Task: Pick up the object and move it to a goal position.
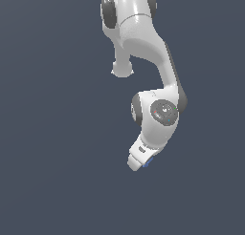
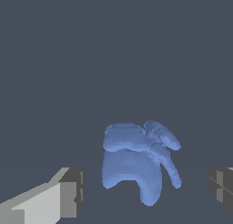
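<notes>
The object (image 2: 134,166) is a small blue lump with rounded lobes and thin prongs. In the wrist view it sits between my two grey fingertips (image 2: 73,191), with clear gaps on both sides. My gripper (image 2: 148,196) is open around it and touches it on neither side. In the exterior view the white arm reaches down, and only a sliver of the blue object (image 1: 147,163) shows at the edge of the gripper (image 1: 139,163), which hides the rest.
The flat dark grey-blue surface (image 1: 57,157) fills both views. The white arm's elbow and base (image 1: 129,28) stand at the top of the exterior view.
</notes>
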Tool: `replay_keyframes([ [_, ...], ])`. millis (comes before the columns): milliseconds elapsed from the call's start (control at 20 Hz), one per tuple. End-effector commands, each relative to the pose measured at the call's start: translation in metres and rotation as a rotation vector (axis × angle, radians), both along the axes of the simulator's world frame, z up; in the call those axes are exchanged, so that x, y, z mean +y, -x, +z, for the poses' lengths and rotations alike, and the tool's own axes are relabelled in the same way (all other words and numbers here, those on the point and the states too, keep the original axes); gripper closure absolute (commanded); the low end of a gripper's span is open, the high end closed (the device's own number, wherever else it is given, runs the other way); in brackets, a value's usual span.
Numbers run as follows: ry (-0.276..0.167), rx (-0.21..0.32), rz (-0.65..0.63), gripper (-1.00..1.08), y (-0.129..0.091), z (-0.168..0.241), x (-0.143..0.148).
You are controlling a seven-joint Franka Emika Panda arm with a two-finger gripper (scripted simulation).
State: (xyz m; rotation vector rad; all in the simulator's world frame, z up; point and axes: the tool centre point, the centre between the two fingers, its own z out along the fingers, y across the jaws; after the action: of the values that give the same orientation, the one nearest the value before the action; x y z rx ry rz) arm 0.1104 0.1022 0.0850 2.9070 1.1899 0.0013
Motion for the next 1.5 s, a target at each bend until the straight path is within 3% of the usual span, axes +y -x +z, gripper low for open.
replay_keyframes([
  [0, 0.0, 0.001, 0.001, -0.92, 0.001, -0.009, 0.0],
  [350, 0.0, 0.001, 0.004, -0.92, 0.001, -0.044, 0.0],
  [650, 0.0, 0.001, 0.004, -0.92, 0.0, -0.045, 0.0],
  [700, 0.0, 0.001, 0.004, 1.08, 0.0, -0.045, 0.0],
  [1450, 0.0, 0.001, 0.004, 1.08, 0.002, -0.044, 0.0],
])
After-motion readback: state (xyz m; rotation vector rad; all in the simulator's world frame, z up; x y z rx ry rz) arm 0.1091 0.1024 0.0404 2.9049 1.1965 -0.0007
